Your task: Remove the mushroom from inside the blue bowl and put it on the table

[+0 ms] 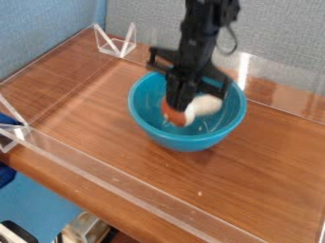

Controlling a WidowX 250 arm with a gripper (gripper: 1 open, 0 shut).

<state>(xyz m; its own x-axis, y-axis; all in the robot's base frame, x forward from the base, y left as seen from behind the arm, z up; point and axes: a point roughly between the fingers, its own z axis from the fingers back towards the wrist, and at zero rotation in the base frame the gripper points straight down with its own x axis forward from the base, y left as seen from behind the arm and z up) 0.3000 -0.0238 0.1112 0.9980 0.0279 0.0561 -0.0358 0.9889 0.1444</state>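
The blue bowl (pixel 152 128) stands on the table (pixel 83 104), a little right of centre. My black gripper (pixel 181 101) comes down from above over the bowl's middle and is shut on the mushroom (pixel 187 111). The mushroom's reddish cap points left and its white stem right. It hangs about level with the bowl's rim, over the inside of the bowl. The picture is blurred around the gripper.
Low clear acrylic walls edge the tabletop, with a triangular clear bracket (pixel 122 42) at the back left and a front wall (pixel 152 195) along the near edge. Bare wood lies left of and in front of the bowl.
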